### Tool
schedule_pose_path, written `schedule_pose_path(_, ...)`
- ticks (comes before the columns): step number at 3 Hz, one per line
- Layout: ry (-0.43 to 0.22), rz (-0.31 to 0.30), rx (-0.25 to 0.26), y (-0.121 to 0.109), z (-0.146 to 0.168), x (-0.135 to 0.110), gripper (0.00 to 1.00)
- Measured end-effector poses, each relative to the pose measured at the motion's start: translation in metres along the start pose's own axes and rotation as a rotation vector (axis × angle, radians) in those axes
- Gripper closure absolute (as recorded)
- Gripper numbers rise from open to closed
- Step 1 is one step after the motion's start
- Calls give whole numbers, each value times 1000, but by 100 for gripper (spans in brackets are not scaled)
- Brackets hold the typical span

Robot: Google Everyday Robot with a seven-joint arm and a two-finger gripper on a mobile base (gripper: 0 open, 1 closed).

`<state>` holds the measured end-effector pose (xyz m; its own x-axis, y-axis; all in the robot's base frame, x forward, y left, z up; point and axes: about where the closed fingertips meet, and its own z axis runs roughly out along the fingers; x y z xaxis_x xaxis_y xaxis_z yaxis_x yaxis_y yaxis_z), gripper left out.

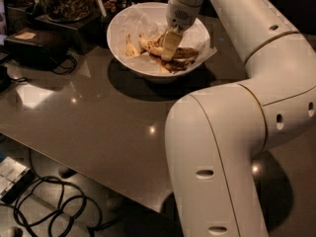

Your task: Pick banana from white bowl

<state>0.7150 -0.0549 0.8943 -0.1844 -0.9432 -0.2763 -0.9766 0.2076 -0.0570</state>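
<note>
The white bowl (pixel 118 21), lined with crinkled white paper, stands at the back of the dark table. In it lies the long speckled banana (pixel 186 52), running from the bowl's middle to its right side. A short pale stub (pixel 131 48) lies to its left and dark peel pieces (pixel 173 65) lie in front of it. My gripper (pixel 170 46) reaches down into the bowl from above and sits on or right at the middle of the banana, hiding that part of it.
Glass jars of brown snacks (pixel 64 1) stand on a dark stand behind the bowl on the left. A black device (pixel 37 46) with a cable sits at the left. My white arm (pixel 237 132) fills the right side. Cables (pixel 49 206) lie on the floor below the table edge.
</note>
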Motion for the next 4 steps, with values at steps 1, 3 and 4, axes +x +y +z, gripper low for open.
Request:
schedule_pose_path(1, 14, 13, 1, 2, -2, 4, 83)
schedule_pose_path(3, -5, 16, 40, -5, -5, -3, 100)
schedule_pose_path(4, -15, -8, 120, 20, -52, -20, 100)
